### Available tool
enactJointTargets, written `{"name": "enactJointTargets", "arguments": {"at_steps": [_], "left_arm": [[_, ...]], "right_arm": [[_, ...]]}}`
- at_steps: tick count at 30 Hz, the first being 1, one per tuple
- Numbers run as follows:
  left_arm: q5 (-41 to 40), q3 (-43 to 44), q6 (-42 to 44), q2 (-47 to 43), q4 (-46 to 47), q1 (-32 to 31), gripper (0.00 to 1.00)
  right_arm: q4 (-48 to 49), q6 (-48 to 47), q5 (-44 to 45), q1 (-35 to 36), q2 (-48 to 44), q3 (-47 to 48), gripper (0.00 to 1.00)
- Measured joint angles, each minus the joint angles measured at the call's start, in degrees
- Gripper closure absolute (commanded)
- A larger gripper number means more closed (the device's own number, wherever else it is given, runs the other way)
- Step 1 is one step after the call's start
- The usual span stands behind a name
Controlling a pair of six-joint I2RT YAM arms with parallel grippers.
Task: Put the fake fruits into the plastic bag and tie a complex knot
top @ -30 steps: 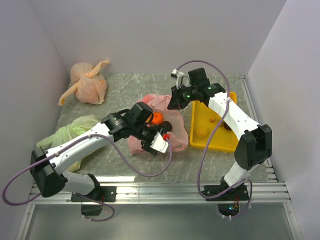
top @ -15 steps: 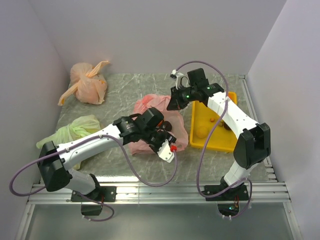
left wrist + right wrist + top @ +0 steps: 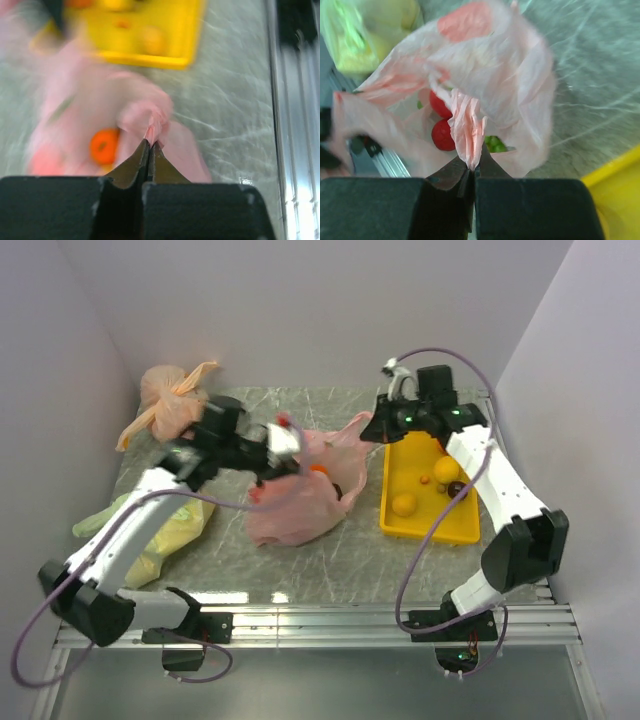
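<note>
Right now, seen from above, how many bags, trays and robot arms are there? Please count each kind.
Bags: 3 (pink bag, orange bag, yellow-green bag)
Trays: 1 (yellow tray)
Robot arms: 2 (left arm, right arm)
Total: 6

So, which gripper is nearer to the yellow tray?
Right. The right gripper is at the yellow tray's back left corner, shut on the plastic bag; the left gripper is over the bag, farther left, also gripping it.
</note>
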Motion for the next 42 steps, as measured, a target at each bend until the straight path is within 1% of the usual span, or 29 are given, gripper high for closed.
{"name": "enactJointTargets", "arguments": {"at_steps": [1,4,9,13,19,23,26,28,31,34,36,38,42], "left_arm": [[2.36,0.85,-4.04,-2.14,0.35,5.55,1.0],[7.93,1.68,-13.6,-7.37,1.31,18.69,1.0],[17.29,1.27,-26.69,-13.4,2.23,35.63,1.0],[22.71,0.13,-33.79,-15.58,2.6,45.22,1.0],[28.15,-3.21,-44.85,-16.41,5.38,54.84,1.0],[31.74,-2.01,-49.42,-15.15,7.48,59.17,1.0],[34.01,1.31,-50.88,-13.7,9.05,59.71,1.0],[36.41,1.75,-53.59,-13.77,12.68,59.76,1.0],[38.6,0.13,-56.85,-14.4,17.86,59.76,1.0],[38.86,-4.11,-59.69,-15.3,22.18,59.63,1.0],[36.59,-6.58,-59.39,-15.06,22.16,59.14,0.95],[33.03,-6.99,-56.52,-13.22,20.06,57.81,0.96],[25.22,-4.96,-47.89,-6.88,13.86,56.26,0.93]], "right_arm": [[0.0,0.83,0.15,-1.14,-1.46,0.0,1.0],[0.0,3.17,0.57,-3.34,-6.64,0.0,1.0],[-0.28,6.01,0.87,-3.3,-14.99,0.0,1.0],[-0.57,7.52,3.52,-3.19,-19.41,-0.68,1.0],[-2.43,9.14,7.54,-3.39,-19.56,-1.33,1.0],[-4.74,11.19,9.16,-3.45,-19.47,0.39,1.0],[-5.16,13.2,9.16,-3.41,-20.85,2.51,1.0],[-5.05,14.38,9.53,-2.84,-22.93,3.02,1.0],[-4.48,15.47,11.13,-0.59,-25.92,3.17,1.0],[-1.66,16.13,13.03,1.88,-28.63,1.03,1.0],[0.92,16.59,14.05,2.32,-29.66,-3.15,1.0],[2.19,16.92,15.19,2.34,-28.92,-5.92,1.0],[3.5,17.33,16.83,2.34,-20.13,-4.98,1.0]]}}
